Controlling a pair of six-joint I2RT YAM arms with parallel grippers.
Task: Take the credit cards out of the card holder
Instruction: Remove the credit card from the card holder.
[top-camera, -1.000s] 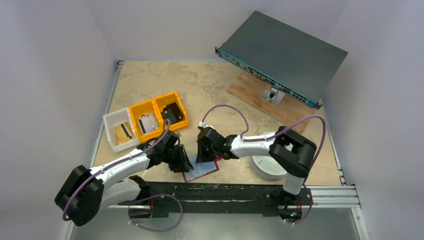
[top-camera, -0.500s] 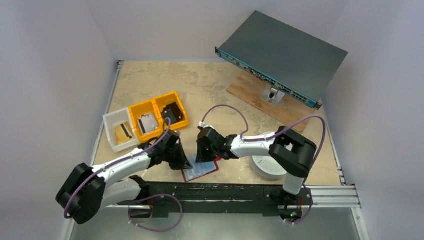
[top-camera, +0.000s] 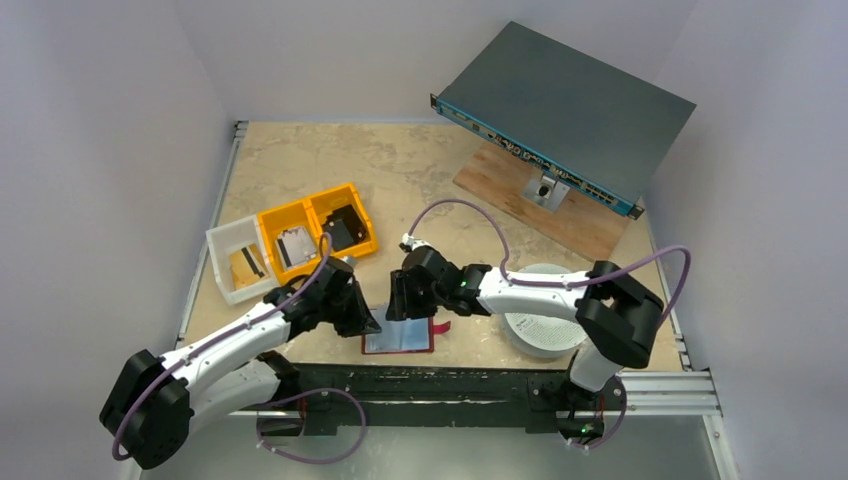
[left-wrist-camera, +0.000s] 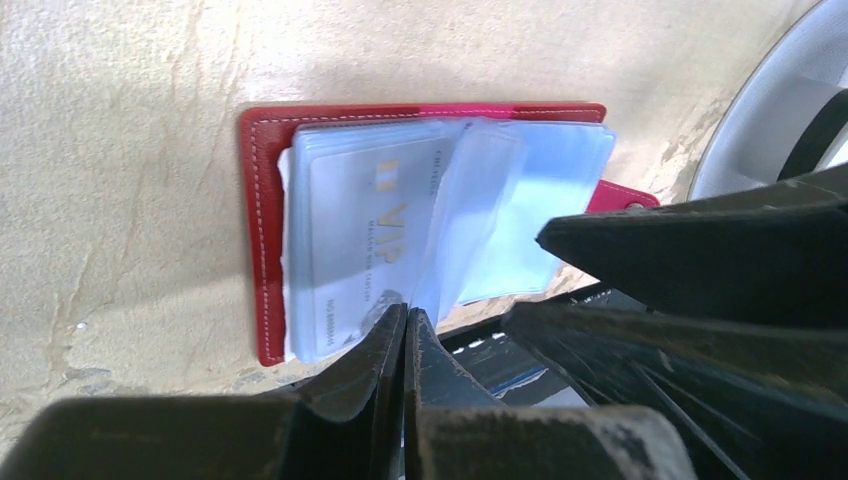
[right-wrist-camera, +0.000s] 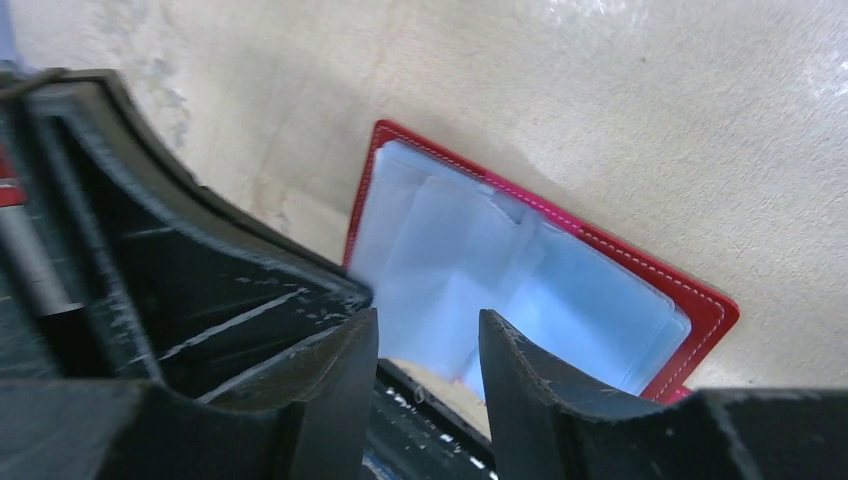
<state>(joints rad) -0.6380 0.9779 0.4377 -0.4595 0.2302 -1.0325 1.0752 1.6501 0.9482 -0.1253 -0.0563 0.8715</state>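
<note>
The card holder (top-camera: 399, 338) lies open near the table's front edge, red-rimmed with a pale blue inside. In the left wrist view its red rim (left-wrist-camera: 262, 230) frames a pale blue-grey credit card (left-wrist-camera: 360, 230) printed VIP. My left gripper (top-camera: 366, 322) is shut, its tips (left-wrist-camera: 405, 315) pinching the near edge of a lifted clear sleeve (left-wrist-camera: 455, 220); whether a card sits in that sleeve is unclear. My right gripper (top-camera: 400, 304) hovers open over the holder (right-wrist-camera: 705, 300), nothing between its fingers (right-wrist-camera: 428, 345). A golden-yellow card (top-camera: 247, 264) lies in the white bin (top-camera: 225, 250).
Two joined yellow bins (top-camera: 355, 250) hold a silvery-grey part (top-camera: 296, 246) and a black blocky part (top-camera: 346, 224). A white round device (top-camera: 540, 325) sits right of the holder. A grey rack unit (top-camera: 565, 110) rests on a wooden board (top-camera: 500, 185) at the back right.
My left gripper closed on the sleeve's edge. My right gripper opened and let go. The card holder swung square to the table edge and slid slightly left.
</note>
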